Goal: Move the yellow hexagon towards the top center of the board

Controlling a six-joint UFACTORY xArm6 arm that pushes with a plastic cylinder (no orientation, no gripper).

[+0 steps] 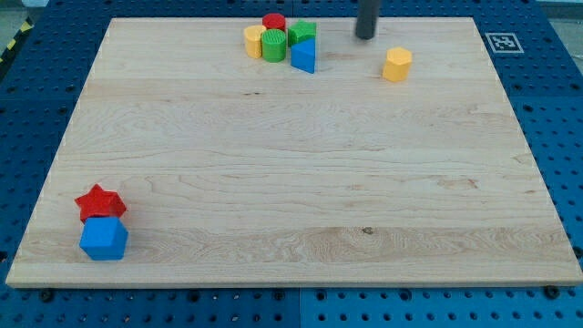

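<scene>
Camera view: my tip (365, 36) stands near the far edge of the surface (273, 173), right of centre. The yellow hexagon (397, 65) lies just nearer than the tip and slightly to its right, apart from it, not touching. There are no fingers on this rod, so nothing opens or closes; it only pushes.

To do the step well, I judge the tip should first pass round to the hexagon's right and slightly near side, then push it leftward and a little farther away, in line with its middle so it does not spin off. The push should stop short of the cluster at far centre, lest it scatter those blocks.

Count: one yellow hexagon; in the far cluster one yellow cylinder (254, 40), one green cylinder (273, 44), one red cylinder (274, 21), one green block (302, 33) and one blue triangular block (304, 56). At the near left corner, one red star (99, 201) touches one blue block (104, 239). Eight blocks in all.
</scene>
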